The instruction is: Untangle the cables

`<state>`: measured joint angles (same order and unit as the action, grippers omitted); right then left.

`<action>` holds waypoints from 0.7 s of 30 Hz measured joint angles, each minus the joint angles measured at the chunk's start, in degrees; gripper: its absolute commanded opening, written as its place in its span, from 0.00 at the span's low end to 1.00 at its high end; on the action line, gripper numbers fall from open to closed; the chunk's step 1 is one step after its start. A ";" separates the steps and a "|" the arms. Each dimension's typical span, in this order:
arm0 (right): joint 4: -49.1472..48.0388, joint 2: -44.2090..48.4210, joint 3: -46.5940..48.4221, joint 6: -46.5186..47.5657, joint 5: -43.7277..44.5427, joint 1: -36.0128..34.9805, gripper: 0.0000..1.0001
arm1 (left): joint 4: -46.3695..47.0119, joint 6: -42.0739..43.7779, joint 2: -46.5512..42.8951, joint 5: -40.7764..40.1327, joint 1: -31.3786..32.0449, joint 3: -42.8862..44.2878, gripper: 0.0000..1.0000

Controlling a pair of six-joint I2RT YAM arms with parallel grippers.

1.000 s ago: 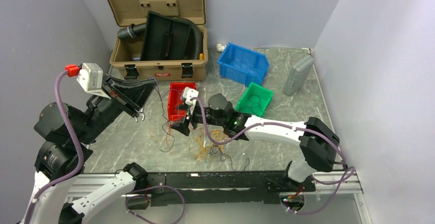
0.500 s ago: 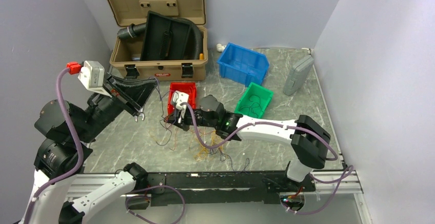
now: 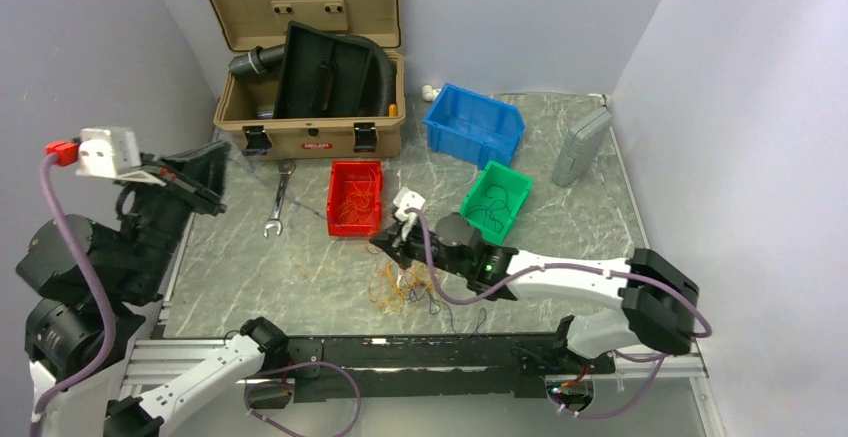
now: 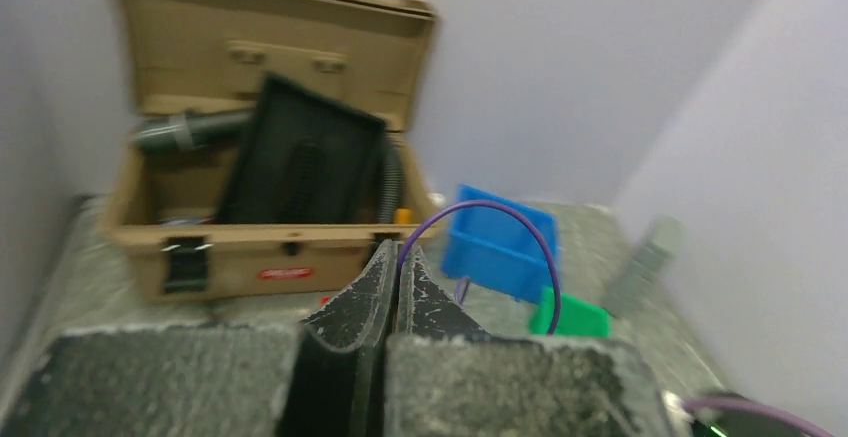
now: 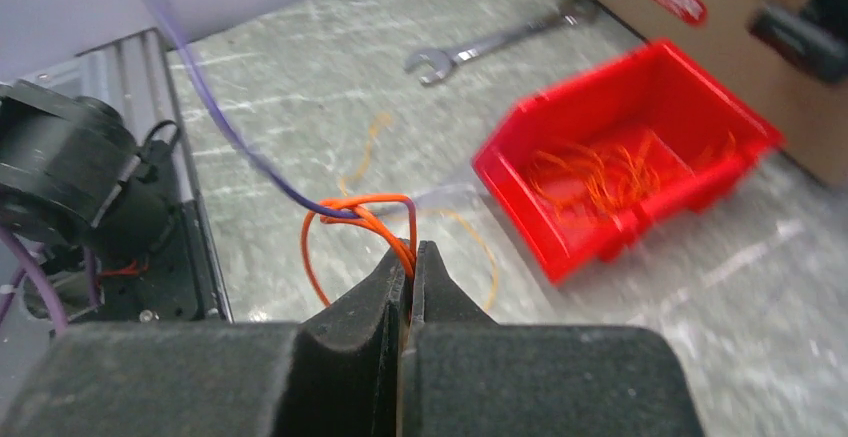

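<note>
Orange wire (image 5: 375,198) loops out of the right hand (image 5: 410,257), whose fingers are clamped on it low over the surface (image 3: 250,267). A thin purple wire (image 4: 485,203) hooks through that loop and runs to the raised left hand (image 4: 395,257), which is pressed together on it. The other cables (image 3: 405,292) lie tangled beneath the right hand, near the red bin (image 3: 335,182).

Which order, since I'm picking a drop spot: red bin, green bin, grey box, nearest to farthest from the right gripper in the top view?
From the right gripper, shut on an orange cable:
1. red bin, just ahead, slightly left.
2. green bin, farther right.
3. grey box, far right near the wall.
</note>
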<state>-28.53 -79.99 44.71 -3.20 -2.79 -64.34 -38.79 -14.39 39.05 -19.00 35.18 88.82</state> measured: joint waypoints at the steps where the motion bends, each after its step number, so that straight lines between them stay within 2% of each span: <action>1: 0.22 2.36 -2.73 -1.53 2.21 0.02 0.00 | -0.46 0.42 -0.50 -3.56 0.00 0.04 0.00; 6: 5.99 11.87 -10.93 -8.70 11.52 0.28 0.00 | -1.55 2.43 -3.56 -19.21 0.00 -1.42 0.00; 10: 16.09 20.02 -13.64 -16.26 19.80 0.83 0.00 | -1.81 2.71 -4.94 -25.90 -0.02 -3.08 0.00; 13: 23.08 26.58 -14.53 -21.29 24.15 1.20 0.00 | -1.70 2.60 -4.94 -26.36 -0.02 -4.13 0.00; 16: 28.48 31.50 -14.99 -24.48 26.40 1.29 0.00 | -1.27 1.92 -4.81 -23.43 -0.02 -5.99 0.00; 17: 30.71 32.70 -14.99 -25.66 27.41 1.29 0.03 | -1.68 1.44 -4.35 -22.69 -0.02 -6.12 0.00; 18: 33.05 33.53 -14.99 -26.75 28.55 1.29 0.29 | -1.84 1.07 -3.80 -22.32 -0.02 -6.08 0.00; 19: 35.23 33.94 -14.97 -27.47 29.44 1.31 0.61 | -2.08 0.72 -2.99 -21.77 -0.02 -5.86 0.00; 20: 37.20 34.05 -14.97 -28.17 29.66 1.38 0.77 | -2.16 0.31 -2.34 -21.05 -0.02 -5.79 0.00; 21: 38.77 33.92 -14.88 -28.63 29.57 1.38 0.84 | -2.16 0.07 -1.68 -19.56 -0.02 -5.81 0.00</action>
<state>10.24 -46.06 29.82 -31.83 26.79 -62.96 -40.95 -14.33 37.36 -38.57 35.16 83.00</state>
